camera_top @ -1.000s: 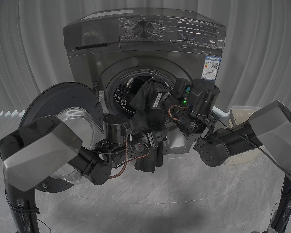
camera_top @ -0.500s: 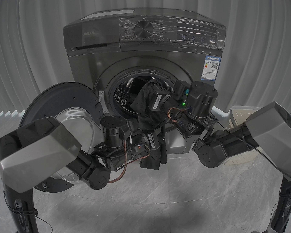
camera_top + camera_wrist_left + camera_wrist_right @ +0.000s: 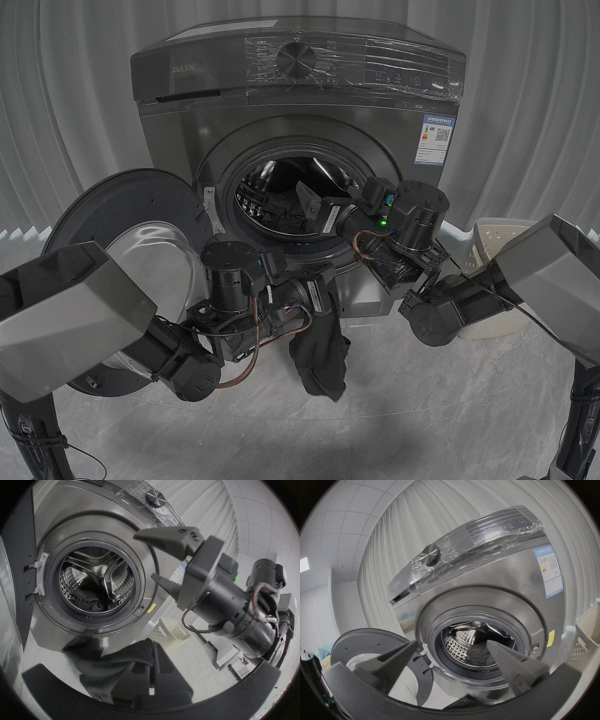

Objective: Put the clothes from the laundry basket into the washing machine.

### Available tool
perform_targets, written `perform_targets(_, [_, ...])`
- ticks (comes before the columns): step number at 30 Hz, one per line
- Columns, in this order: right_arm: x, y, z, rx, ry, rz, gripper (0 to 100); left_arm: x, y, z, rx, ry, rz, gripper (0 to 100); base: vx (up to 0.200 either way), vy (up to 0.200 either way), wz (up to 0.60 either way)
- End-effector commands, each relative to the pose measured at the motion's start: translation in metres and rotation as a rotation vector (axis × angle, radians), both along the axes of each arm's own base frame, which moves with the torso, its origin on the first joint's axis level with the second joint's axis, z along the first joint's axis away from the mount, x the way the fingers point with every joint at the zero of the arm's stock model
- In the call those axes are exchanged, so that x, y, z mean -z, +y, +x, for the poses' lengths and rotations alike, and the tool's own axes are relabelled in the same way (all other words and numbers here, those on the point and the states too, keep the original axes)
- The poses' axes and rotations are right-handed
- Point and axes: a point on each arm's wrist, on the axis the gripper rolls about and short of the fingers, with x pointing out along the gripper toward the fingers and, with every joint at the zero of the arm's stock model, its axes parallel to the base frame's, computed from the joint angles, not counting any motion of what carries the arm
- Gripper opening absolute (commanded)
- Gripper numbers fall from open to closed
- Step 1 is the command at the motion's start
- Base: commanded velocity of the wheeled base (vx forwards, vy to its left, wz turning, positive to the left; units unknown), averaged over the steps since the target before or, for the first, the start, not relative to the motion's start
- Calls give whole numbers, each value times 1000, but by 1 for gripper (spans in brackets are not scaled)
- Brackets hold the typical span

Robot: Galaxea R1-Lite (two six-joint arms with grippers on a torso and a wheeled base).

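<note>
- The left jaws are clamped on a dark garment (image 3: 322,356). It hangs limp from them in front of the washing machine (image 3: 300,125), below the drum opening, with its lower end above the floor (image 3: 387,400).
- The right jaws are spread wide and hold nothing. They sit at the mouth of the drum, pointing inward.
- Inside the drum, dark clothes (image 3: 84,600) lie in a heap at the bottom, so at least part of the load appears to be in.
- The door (image 3: 131,206) stands swung wide open on the robot's left, and the opening looks unobstructed.
- The laundry basket (image 3: 500,234) stands on the floor beside the machine on the robot's right, partly behind the right arm. Its inside is hidden, so I cannot tell whether any clothes are left in it.
- Judged from this, the task is partly done. The hanging garment is out of the basket but not yet in the machine. It has to be raised to the opening and released well inside, or its trailing end may drape over the rim. After that, anything left in the basket would need fetching.
</note>
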Motion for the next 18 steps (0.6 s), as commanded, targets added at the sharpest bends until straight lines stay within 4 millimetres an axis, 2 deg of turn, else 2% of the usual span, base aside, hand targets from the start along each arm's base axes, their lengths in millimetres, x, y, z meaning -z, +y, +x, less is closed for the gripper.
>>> perform_targets(1, [4, -13, 9, 40, 16, -13, 100, -4, 7, 5, -25, -22, 5, 0, 0, 0, 0])
perform_targets(5, [10, -24, 13, 72, 36, -35, 100, -11, 8, 9, -68, -48, -3, 0, 0, 0, 0])
perform_targets(6, [18, -35, 14, 95, 63, -64, 100, -16, 7, 12, -94, -64, -13, 0, 0, 0, 0])
perform_targets(8, [22, -38, 14, 102, 76, -78, 100, -22, 8, 13, -119, -83, -13, 0, 0, 0, 0])
perform_targets(9, [37, -52, 12, 130, 118, -136, 100, -25, 9, 13, -128, -94, -13, 0, 0, 0, 0])
perform_targets(11, [51, -64, 8, 139, 160, -190, 100, -29, 12, 12, -134, -104, -13, 0, 0, 0, 0])
perform_targets(18, [90, -83, -9, 94, 270, -306, 100, -57, 19, 2, -131, -146, -44, 0, 0, 0, 0])
